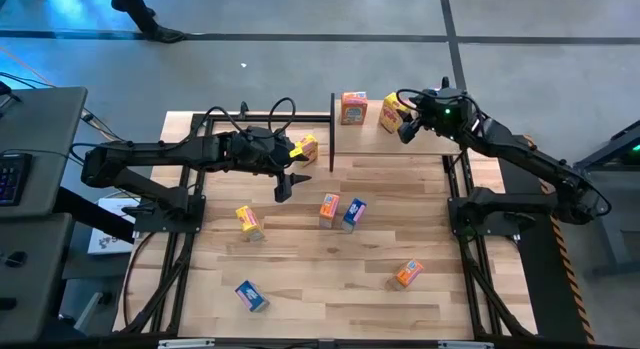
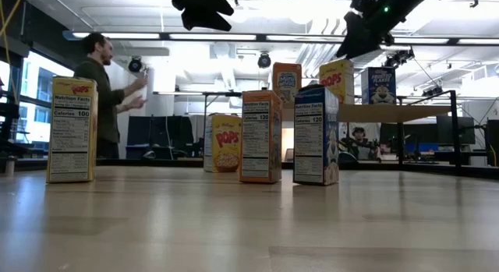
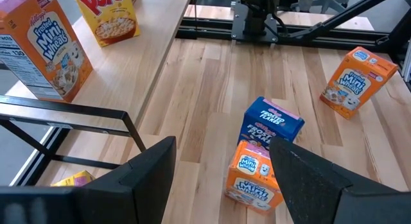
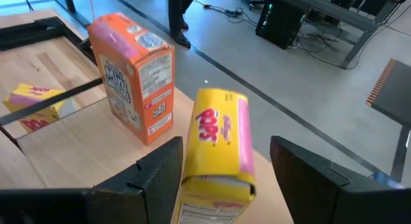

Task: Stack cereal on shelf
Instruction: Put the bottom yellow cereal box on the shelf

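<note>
Right gripper fingers apart around yellow Pops box on shelf beside orange Mini-Wheats box; left gripper fingers apart, empty, above table

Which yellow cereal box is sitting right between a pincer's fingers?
The yellow box on the shelf, beside the orange box. The right pincer has its open fingers on either side of it. The other yellow boxes have no pincer around them.

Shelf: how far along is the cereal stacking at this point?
Done: an orange box stands on the shelf; the low view seems to show a blue box there too. In hand: the right tool, open, straddles a yellow box standing on the shelf. Left: six boxes on the tabletop; the left tool hovers open and empty above it.
</note>
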Action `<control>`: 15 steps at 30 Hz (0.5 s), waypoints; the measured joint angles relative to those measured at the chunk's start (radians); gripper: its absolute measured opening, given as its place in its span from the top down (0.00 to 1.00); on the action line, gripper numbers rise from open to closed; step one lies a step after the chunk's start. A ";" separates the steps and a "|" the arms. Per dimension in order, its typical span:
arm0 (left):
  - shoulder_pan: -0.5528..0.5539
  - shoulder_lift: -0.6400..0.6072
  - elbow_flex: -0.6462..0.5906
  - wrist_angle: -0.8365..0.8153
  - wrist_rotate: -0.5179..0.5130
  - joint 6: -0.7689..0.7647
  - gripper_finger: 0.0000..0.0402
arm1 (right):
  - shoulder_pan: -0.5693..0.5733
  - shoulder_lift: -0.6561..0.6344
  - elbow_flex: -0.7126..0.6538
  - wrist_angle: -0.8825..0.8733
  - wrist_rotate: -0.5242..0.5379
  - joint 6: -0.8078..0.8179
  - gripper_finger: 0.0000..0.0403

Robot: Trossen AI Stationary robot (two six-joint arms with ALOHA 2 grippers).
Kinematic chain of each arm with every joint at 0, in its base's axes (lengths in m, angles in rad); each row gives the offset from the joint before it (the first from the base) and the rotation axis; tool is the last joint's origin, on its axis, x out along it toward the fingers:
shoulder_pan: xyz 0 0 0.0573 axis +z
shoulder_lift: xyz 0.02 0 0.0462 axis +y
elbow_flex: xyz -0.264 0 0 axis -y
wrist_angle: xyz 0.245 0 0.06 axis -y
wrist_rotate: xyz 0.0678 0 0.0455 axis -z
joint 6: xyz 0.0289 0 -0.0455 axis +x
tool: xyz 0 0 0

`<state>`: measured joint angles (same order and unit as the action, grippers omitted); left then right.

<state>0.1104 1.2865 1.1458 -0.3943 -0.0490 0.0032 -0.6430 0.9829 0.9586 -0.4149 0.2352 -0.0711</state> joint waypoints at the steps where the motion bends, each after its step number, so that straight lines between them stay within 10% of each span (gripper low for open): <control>1: 0.000 0.000 0.000 0.000 0.000 0.000 0.40 | 0.000 0.000 0.014 -0.018 0.000 0.000 0.43; 15: 0.000 0.000 0.000 0.000 0.000 0.000 0.40 | 0.078 -0.002 0.179 -0.231 -0.074 0.130 0.44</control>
<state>0.1104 1.2865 1.1461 -0.3944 -0.0490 0.0032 -0.5650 0.9810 1.1379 -0.6456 0.1613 0.0593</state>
